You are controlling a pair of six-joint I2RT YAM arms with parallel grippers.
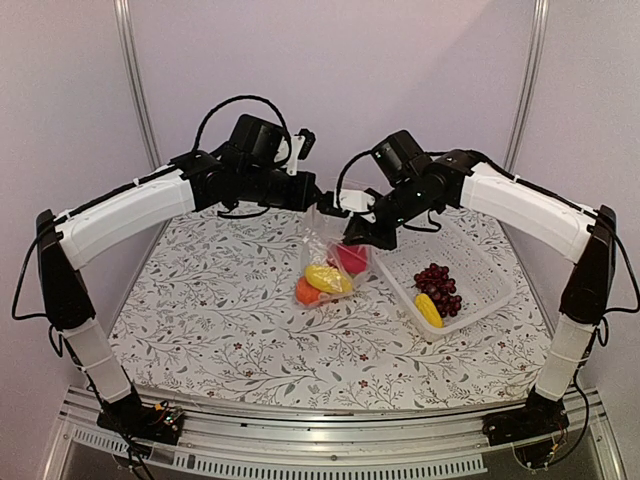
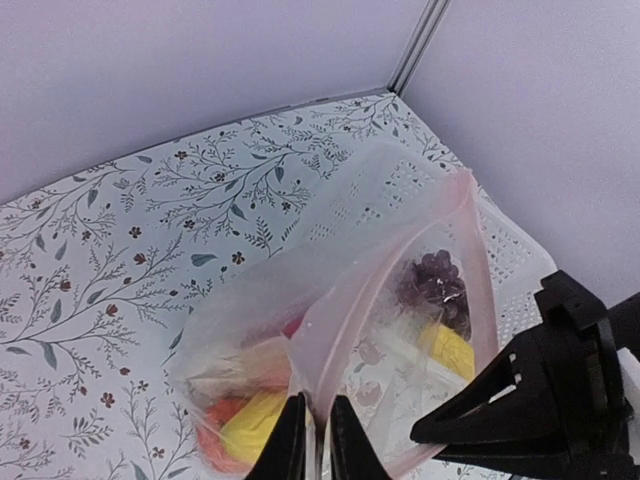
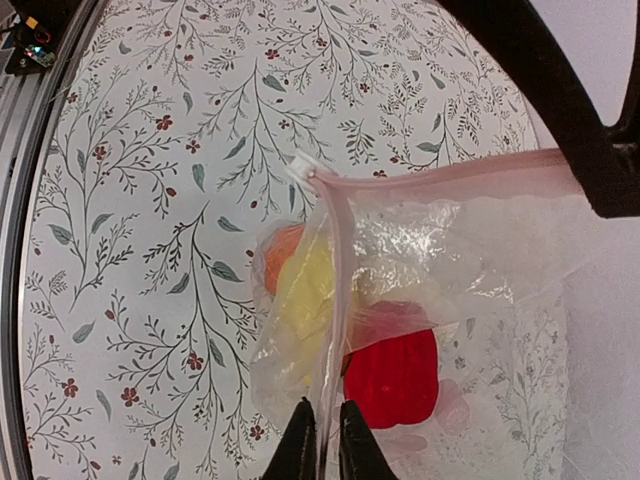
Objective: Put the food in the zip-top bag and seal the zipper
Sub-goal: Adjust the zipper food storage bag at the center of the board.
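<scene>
While two pieces of toy produce waited outside it, the clear, crinkly zip-top bag (image 1: 318,245) hung at the middle of the flower-printed table (image 1: 220,330). Its load had sunk to the nearest, lowest corner: an orange piece (image 1: 306,292), a yellow oblong piece (image 1: 328,279) and a red pepper-like piece (image 1: 352,258). Whether the bag's bottom touched the table could not be told.

Just to its right, the white lattice plastic basket (image 1: 478,258) held the dark purple grapes (image 1: 438,285) and a second yellow oblong piece (image 1: 428,309).

Farther back, both arms met over the bag's mouth. The left end effector (image 2: 315,420) had its fingers pressed together on a fold of the rim. The right end effector (image 3: 322,420) pinched the narrow pinkish zipper strip (image 3: 450,170), its fingers nearly together.

Gripping the rim at two spots apparently let the food's weight pull the film taut and the mouth gape, which would suit dropping in the basket's pieces. The zipper strip was unsealed, so the task looked roughly half done.
</scene>
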